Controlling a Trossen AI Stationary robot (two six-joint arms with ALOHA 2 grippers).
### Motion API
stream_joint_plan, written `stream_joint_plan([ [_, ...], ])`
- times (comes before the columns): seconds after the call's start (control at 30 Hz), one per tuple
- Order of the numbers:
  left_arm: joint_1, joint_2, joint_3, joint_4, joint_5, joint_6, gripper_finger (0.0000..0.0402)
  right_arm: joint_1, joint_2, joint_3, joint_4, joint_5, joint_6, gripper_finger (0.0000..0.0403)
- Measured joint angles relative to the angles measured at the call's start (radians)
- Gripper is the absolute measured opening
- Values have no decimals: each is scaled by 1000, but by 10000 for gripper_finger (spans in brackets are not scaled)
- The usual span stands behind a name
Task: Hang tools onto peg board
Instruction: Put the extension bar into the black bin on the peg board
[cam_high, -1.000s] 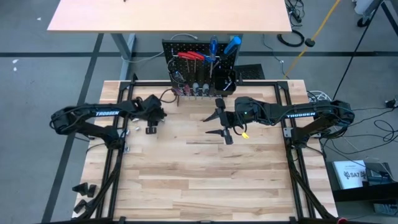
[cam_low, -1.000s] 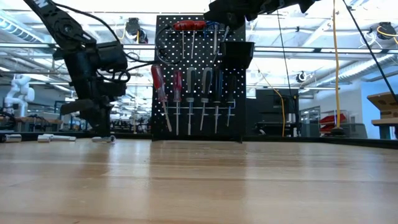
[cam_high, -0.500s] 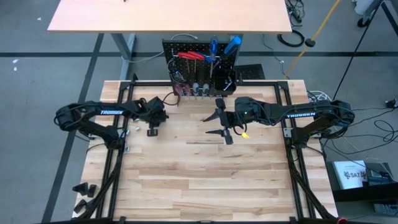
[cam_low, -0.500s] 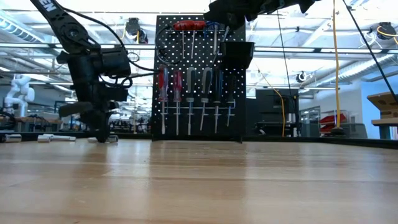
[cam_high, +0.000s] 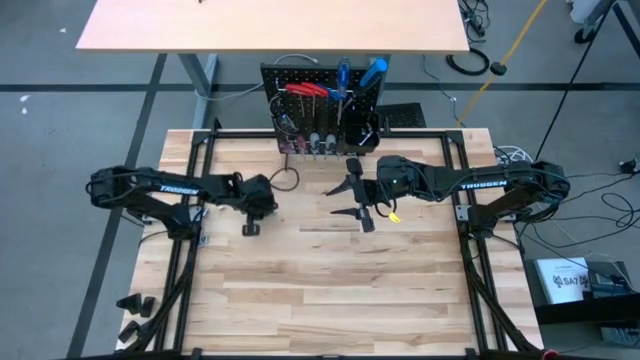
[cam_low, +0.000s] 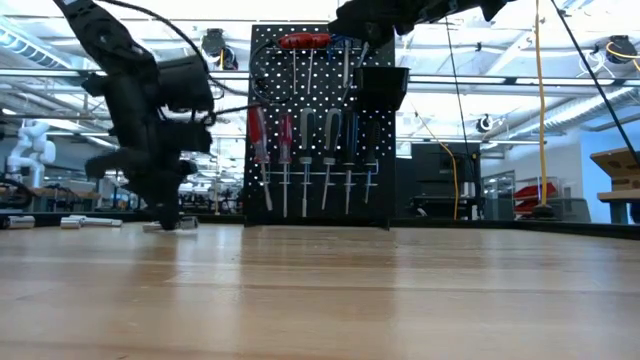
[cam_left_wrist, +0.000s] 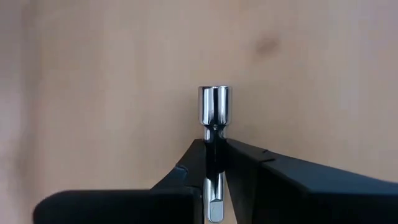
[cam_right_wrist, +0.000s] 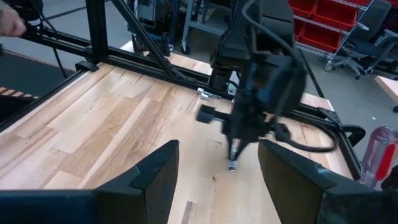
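Left gripper (cam_left_wrist: 214, 163) is clamped on a silver socket bit (cam_left_wrist: 214, 116), its long axis roughly level; the peg board (cam_high: 322, 105) lies beyond. Right gripper (cam_high: 355, 197) waits, fingers apart.

The word "TROSSEN" stands in white capitals along the forearm of the left arm (cam_high: 178, 187), seen from above. The same word, "TROSSEN", runs along the forearm of the right arm (cam_high: 485, 184) in that view. On the floor to the right of the bench, a white box (cam_high: 565, 277) carries dark printing that reads something like "SA7". Nothing else legible shows in the low or wrist views.
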Motion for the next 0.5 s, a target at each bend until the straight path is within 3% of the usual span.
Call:
stream_joint_plan([
  [0.23, -156, -115, 66, 92, 0, -23, 34, 0, 0, 0, -30, 0, 31, 212],
  [0.5, -306, -216, 75, 482, 31, 110, 34, 1, 30, 0, -61, -7, 149, 212],
])
